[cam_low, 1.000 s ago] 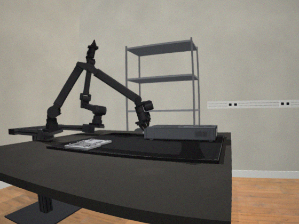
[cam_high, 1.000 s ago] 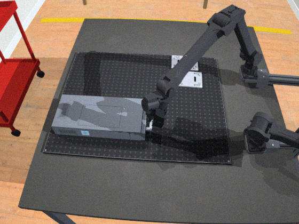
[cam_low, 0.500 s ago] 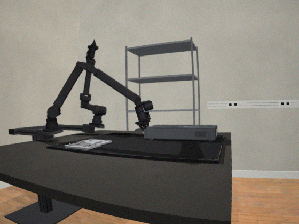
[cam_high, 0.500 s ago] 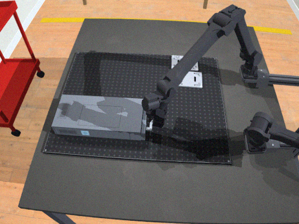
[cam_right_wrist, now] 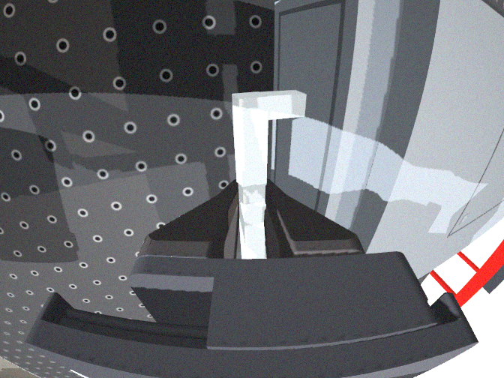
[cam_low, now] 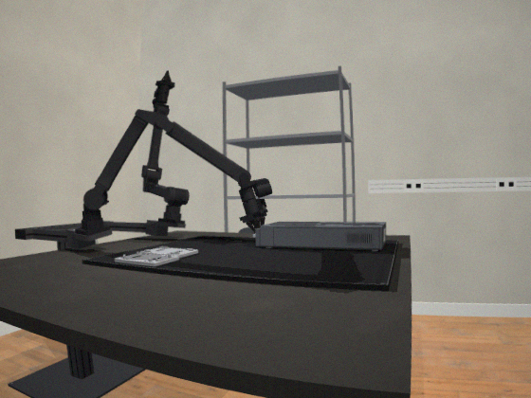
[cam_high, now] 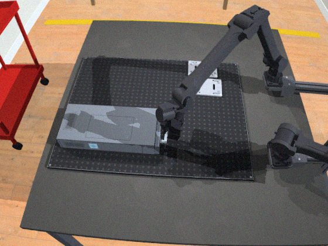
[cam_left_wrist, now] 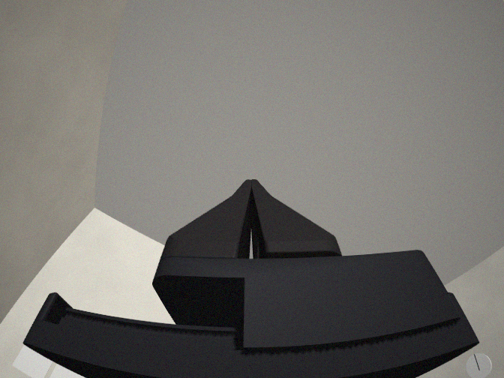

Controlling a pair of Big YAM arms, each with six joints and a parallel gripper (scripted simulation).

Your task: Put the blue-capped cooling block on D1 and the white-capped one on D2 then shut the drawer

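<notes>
Opening the drawer (cam_right_wrist: 307, 69): right gripper (cam_high: 164, 135) (cam_low: 257, 229) (cam_right_wrist: 252, 182), clamped on the handle (cam_high: 164, 138) (cam_low: 254, 235) (cam_right_wrist: 250, 146) at the cooler (cam_high: 108, 126) (cam_low: 322, 236) (cam_right_wrist: 451, 121)'s end, should pull straight outward; left gripper (cam_low: 166, 72) (cam_left_wrist: 252, 180), fingers together

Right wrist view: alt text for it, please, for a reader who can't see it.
The right gripper is shut on a pale, bright drawer handle at the front of the grey cooler. A dark board with rows of ringed holes fills the left side; something red shows at lower right.
</notes>
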